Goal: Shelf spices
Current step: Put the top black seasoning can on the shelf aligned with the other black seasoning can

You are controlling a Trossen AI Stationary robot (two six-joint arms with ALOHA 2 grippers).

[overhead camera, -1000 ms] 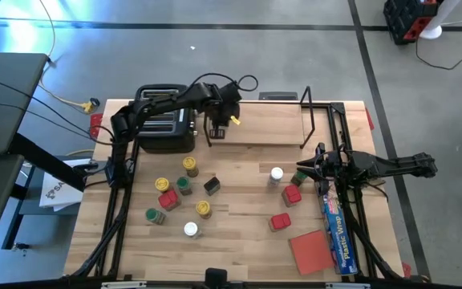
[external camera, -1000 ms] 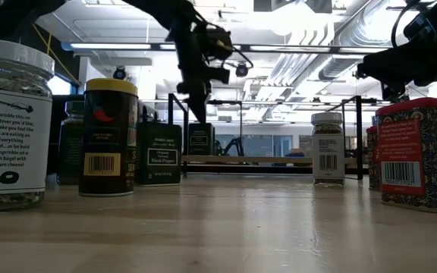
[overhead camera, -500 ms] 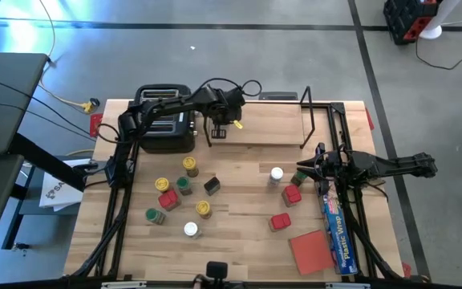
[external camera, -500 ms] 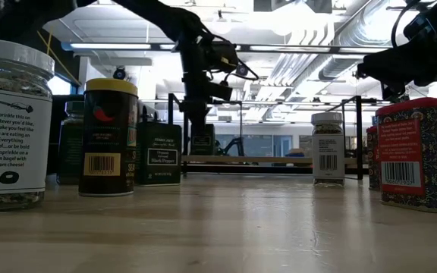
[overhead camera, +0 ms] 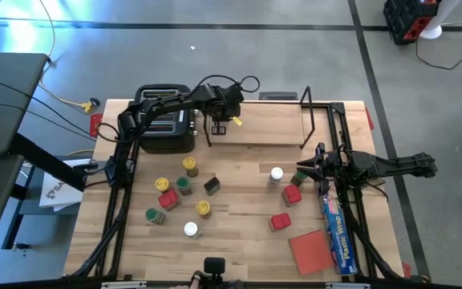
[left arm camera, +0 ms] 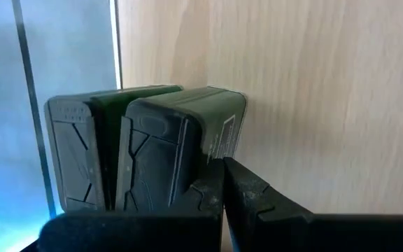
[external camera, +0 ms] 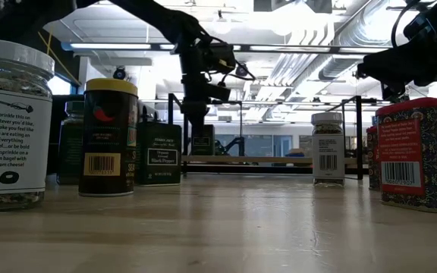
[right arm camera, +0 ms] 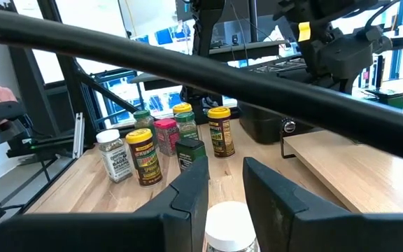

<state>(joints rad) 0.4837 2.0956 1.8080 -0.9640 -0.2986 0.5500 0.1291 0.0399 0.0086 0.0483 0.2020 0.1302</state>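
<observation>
The left end effector point(overhead camera: 217, 128), upper centre, is shut and empty by the dark green square tins point(left arm camera: 180, 150), seemingly light, rigid.

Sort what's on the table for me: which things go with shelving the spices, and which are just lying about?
Job: shelf; dark tins on its left end under the left tool; loose jars and red tins on the table.

Lying about: toaster; red pad; wrap box.
</observation>
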